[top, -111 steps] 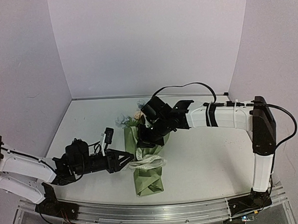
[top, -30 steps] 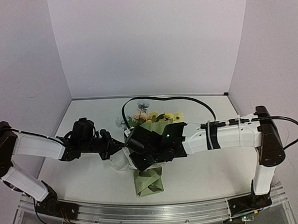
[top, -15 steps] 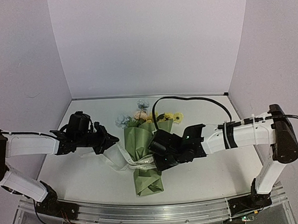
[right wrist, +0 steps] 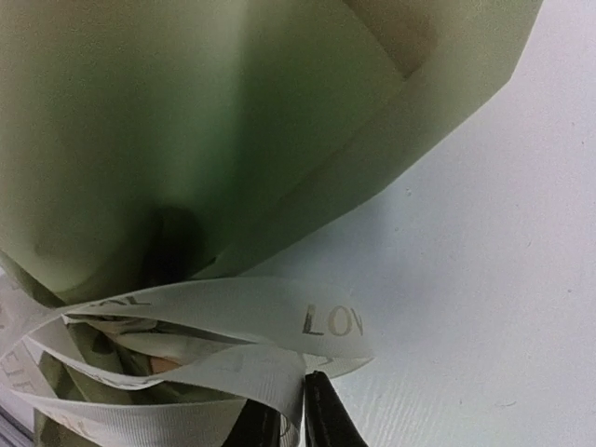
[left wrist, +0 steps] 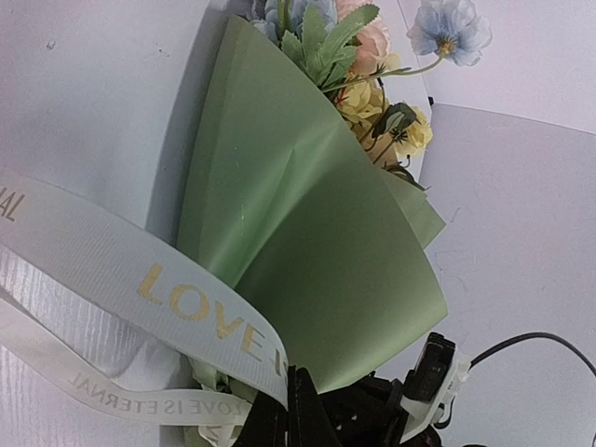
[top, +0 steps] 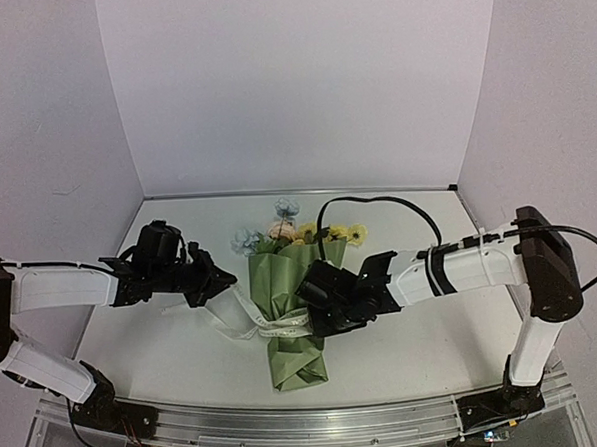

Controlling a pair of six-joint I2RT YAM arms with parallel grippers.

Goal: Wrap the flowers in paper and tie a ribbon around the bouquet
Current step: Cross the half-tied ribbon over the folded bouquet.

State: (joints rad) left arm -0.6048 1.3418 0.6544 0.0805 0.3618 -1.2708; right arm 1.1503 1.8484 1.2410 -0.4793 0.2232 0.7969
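The white desk (top: pixel 415 338) carries the bouquet (top: pixel 282 284), which lies near the middle with its wide rim toward the back wall and its folded foot toward the arms. The olive-green paper (left wrist: pixel 307 251) forms an overlapped cone, smooth apart from faint creases. Above the rim the flowers (top: pixel 284 229) show pale blue, pink and yellow heads. Their stems are hidden inside the cone.

The cream ribbon (left wrist: pixel 112 270) loops around the narrow waist in several strands, and one stretch runs out to the left across the desk.

The left claw (top: pixel 222 283) sits just left of the bouquet. Its jaws are pressed together on that stretch of ribbon, and in the left wrist view the fingertips are in sight just above the bottom edge.

The right claw (right wrist: pixel 298 410) is at the waist on the bouquet's right side. Its two dark tips are nearly closed, with a ribbon strand pinched between them. From above it covers the spot where the strands cross, so I cannot tell whether there is a knot.

Gold letters on the ribbon read "LOVE" on the upper strand and "LOVE IS ETERNAL", upside down, on the lower one. The right wrist view shows only "LOV", and its close paper is blurred.
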